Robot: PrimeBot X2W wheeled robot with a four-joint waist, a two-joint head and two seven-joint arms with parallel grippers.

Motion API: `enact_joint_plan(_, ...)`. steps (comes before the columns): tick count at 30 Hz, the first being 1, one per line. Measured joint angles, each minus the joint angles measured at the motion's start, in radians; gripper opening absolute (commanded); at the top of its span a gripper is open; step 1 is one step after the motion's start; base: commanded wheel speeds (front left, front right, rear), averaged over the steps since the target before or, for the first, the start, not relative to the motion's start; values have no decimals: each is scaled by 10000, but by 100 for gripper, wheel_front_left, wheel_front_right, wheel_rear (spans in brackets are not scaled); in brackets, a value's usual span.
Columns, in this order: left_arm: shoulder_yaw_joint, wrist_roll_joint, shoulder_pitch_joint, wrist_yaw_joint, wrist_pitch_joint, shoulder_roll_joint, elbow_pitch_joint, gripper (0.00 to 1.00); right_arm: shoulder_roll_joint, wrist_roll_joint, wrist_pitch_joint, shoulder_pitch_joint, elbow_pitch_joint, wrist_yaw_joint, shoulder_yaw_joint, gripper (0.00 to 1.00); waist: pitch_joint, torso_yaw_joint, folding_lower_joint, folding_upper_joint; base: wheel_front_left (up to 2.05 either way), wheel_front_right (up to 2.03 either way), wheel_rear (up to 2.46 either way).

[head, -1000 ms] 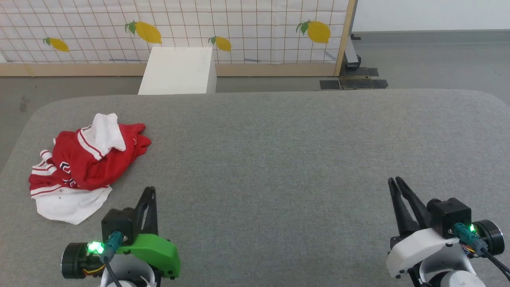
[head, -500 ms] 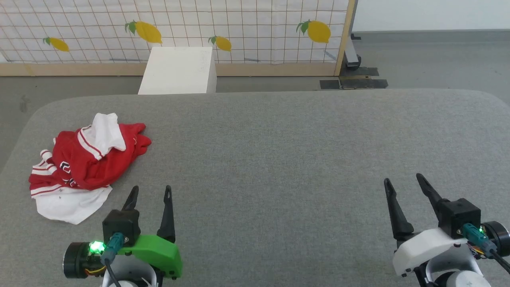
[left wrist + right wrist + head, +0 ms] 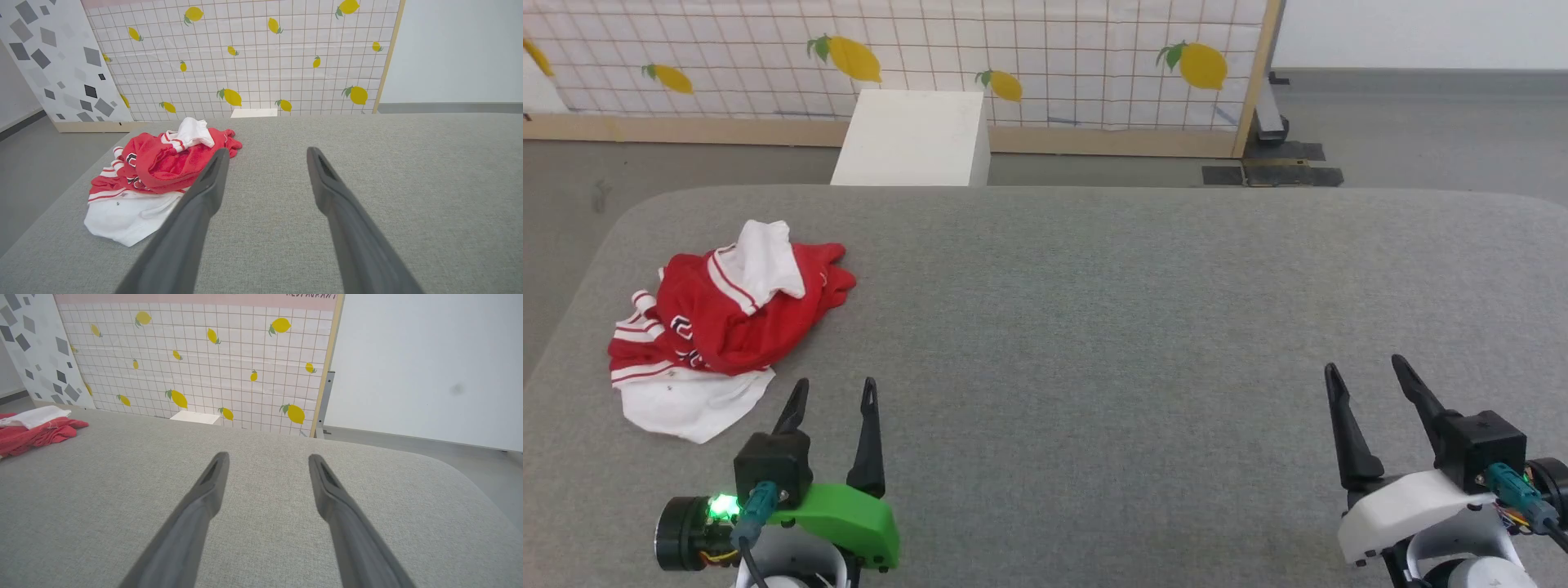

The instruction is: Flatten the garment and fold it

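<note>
There's the garment (image 3: 727,327) crumpled just ahead-left of the left gripper (image 3: 836,384), right gripper (image 3: 1364,363) well to its right, both spread wide, empty, so best pinch a loose hem, not the heap.

Left claw (image 3: 836,390) and right claw (image 3: 1366,369) both spread wide, empty

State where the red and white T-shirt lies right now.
In the head view, the crumpled T-shirt lies near the grey table's left edge, just beyond the left gripper.
</note>
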Motion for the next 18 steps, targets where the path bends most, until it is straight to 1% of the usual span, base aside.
enact_joint_plan(18,-121,-169,230,219,-410,0,-36,100,2,59,-393,12,81,0,54,100,-2,1100,0,0,0,0,0)
